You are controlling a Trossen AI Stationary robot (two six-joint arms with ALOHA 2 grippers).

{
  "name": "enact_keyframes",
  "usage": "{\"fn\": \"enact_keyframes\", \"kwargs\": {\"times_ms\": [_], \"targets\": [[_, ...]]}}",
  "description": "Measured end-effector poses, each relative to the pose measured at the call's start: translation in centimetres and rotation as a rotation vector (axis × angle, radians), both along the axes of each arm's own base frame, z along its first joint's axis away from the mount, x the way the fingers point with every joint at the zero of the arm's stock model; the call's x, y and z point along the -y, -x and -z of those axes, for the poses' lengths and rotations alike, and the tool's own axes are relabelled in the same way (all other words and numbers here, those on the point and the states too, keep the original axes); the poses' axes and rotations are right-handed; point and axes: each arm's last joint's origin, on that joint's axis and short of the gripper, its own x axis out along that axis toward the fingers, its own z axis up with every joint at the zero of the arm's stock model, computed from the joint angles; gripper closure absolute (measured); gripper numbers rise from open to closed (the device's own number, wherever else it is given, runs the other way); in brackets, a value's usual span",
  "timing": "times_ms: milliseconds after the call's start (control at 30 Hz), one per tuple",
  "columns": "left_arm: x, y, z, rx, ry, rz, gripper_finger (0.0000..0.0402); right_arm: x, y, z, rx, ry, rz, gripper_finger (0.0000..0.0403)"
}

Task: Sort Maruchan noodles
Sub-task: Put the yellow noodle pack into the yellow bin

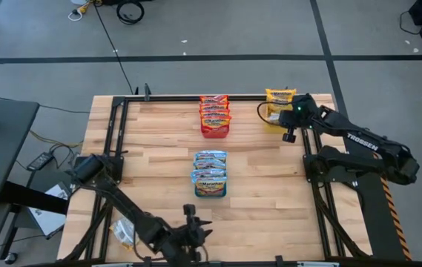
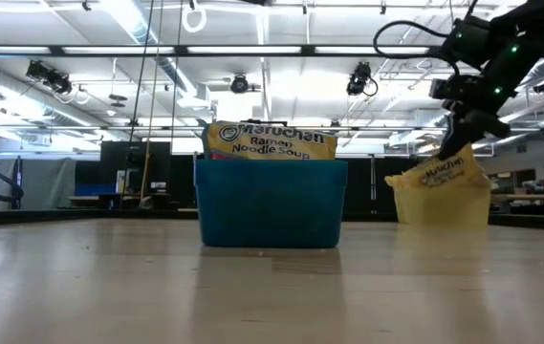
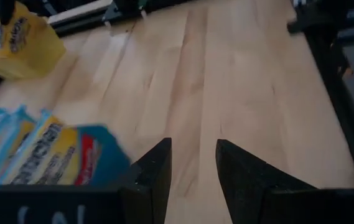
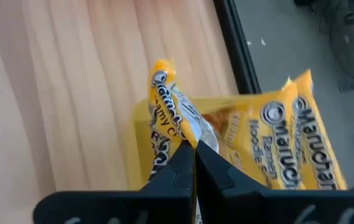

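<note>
I see the right gripper (image 4: 194, 163) at upper right of the high view, jaws pinched shut on a yellow packet (image 4: 167, 112) above the yellow tray (image 1: 276, 117). Left gripper (image 3: 192, 165) is moving at bottom centre, jaws parted, holding nothing. Red packets (image 1: 214, 113) fill the red tray (image 1: 215, 133), blue packets (image 1: 210, 172) the blue tray (image 2: 270, 203).

Count on the wooden bench (image 1: 262, 170): three plastic trays, one red (image 1: 214, 132), one blue (image 1: 210, 190), one yellow (image 2: 442, 203). Red-orange crinkly ramen packets (image 1: 214, 111) in the red tray: about four. Blue-silver ramen packets (image 1: 211, 170) in the blue tray: about four. Yellow-orange ramen packets (image 4: 270, 146): at least three; the exact number cannot be told.
</note>
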Motion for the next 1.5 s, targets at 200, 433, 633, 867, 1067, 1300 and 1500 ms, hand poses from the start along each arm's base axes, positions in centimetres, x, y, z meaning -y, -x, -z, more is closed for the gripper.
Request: {"fn": "enact_keyframes", "kwargs": {"times_ms": [200,433,633,867,1067,1300,1500], "targets": [[0.7,2.9,-4.1,0.055,0.031,0.044,0.0272,0.3,-0.6,-0.5,0.12,-0.013,-0.031,0.0397],[-1.2,1.5,-6.6,-0.002,0.106,0.239,0.0272,0.2,-0.6,-0.5,0.187,-0.08,-0.052,0.0397],[-6.0,-2.1,-6.8,-0.08,0.197,0.306,0.0292,0.6,-0.8,-0.3,0.234,-0.151,-0.065,0.0396],[-9.1,-4.0,-7.0,-0.079,0.15,0.319,0.0306,1.3,-2.0,0.3,0.276,-0.212,-0.066,0.0396],[-13.5,-1.8,-4.2,0.003,0.222,0.253,0.0306,1.4,-2.2,-0.8,0.32,-0.178,-0.041,0.0396],[-16.9,3.4,-0.5,0.313,0.357,0.255,0.0306,1.8,-1.3,-0.5,0.219,-0.116,0.076,0.0396],[-17.3,3.9,-0.1,0.345,0.337,0.233,0.0306,2.9,-0.8,-0.9,0.232,-0.027,0.18,0.0396]]}}
